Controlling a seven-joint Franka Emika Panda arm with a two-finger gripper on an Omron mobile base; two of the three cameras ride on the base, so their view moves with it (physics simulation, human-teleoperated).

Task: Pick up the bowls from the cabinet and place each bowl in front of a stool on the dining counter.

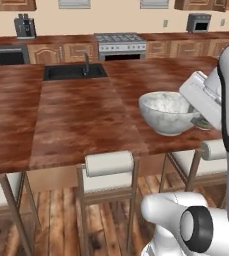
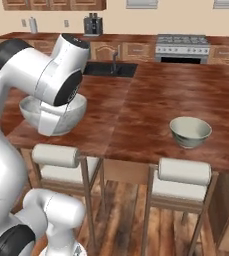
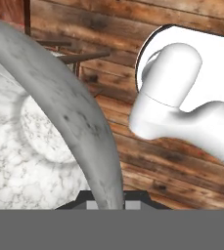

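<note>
The gripper [image 3: 107, 197] is clamping the rim of the grey-white bowl [image 1: 167, 111], its jaws closed on the thin wall at a single point. The bowl is hanging above the near edge of the dining counter [image 1: 81, 125], roughly in line with a stool [image 1: 108, 165]; whether its foot is touching the top is not clear from these views. The second bowl [image 2: 190, 131], dark green-grey with a pale inside, is sitting upright on the counter in front of another stool [image 2: 183, 172].

Risks from this position:
- The bowl is being held by one edge only. It could pivot in the jaws or slip out, since the wall is smooth and curved.
- The bowl is standing close to the counter edge. A release made too near that edge could let it tip off onto the stool or the plank floor [image 3: 182, 161].
- A release from height could make the rounded foot rock or skid on the glossy top.

The held bowl is looking like mottled stone: deep, round, thick-lipped, with a marbled interior. The counter top is showing a polished red-brown wood grain. The stool backrests are appearing as white padded rolls on light wood frames.
</note>
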